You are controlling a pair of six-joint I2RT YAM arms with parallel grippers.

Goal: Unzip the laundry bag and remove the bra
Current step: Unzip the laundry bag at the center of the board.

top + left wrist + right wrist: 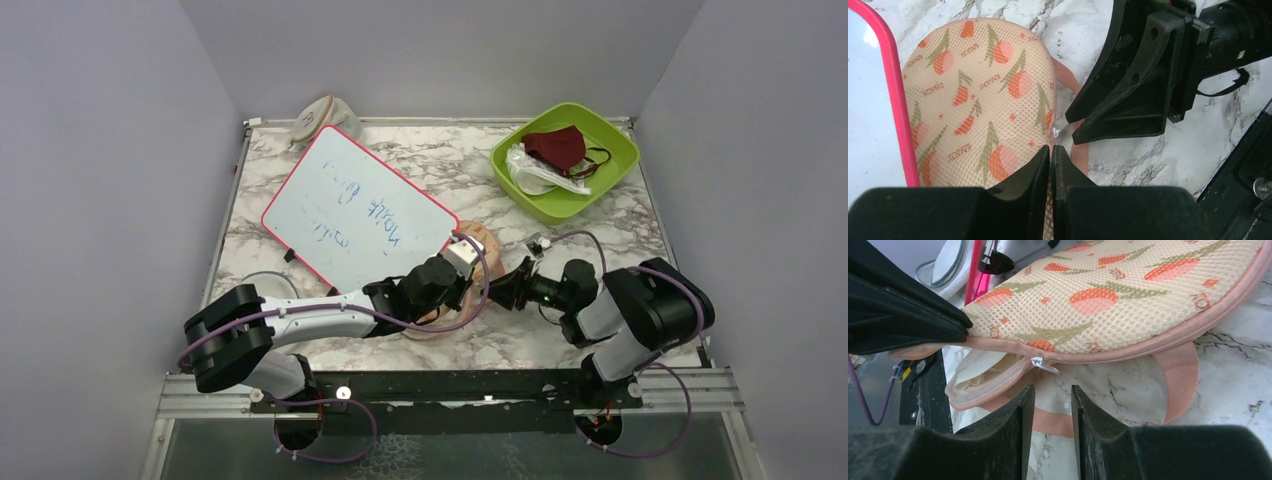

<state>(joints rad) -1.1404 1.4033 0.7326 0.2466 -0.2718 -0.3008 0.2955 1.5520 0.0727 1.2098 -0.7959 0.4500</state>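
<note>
The laundry bag (480, 243) (978, 100) (1128, 305), peach mesh with orange fruit prints and pink zip edging, is held up by its near edge off the marble table beside the whiteboard. My left gripper (465, 290) (1051, 150) is shut on the bag's mesh edge. The zip is partly undone, with its white pull (1044, 364) (1057, 131) at the end of the gap. Cream-white fabric (980, 371) shows inside the gap; I cannot tell whether it is the bra. My right gripper (500, 290) (1053, 390) is open and empty, its tips just short of the pull, low over the bag's pink strap (1058, 422).
A pink-framed whiteboard (355, 205) lies left of the bag, touching it. At the back right, a green bowl (620, 165) holds a maroon mask (557, 147) and a clear wrapper (535, 175). A beige rounded fabric thing (320, 118) sits at the back left. A pale round object (268, 285) lies beside the left arm.
</note>
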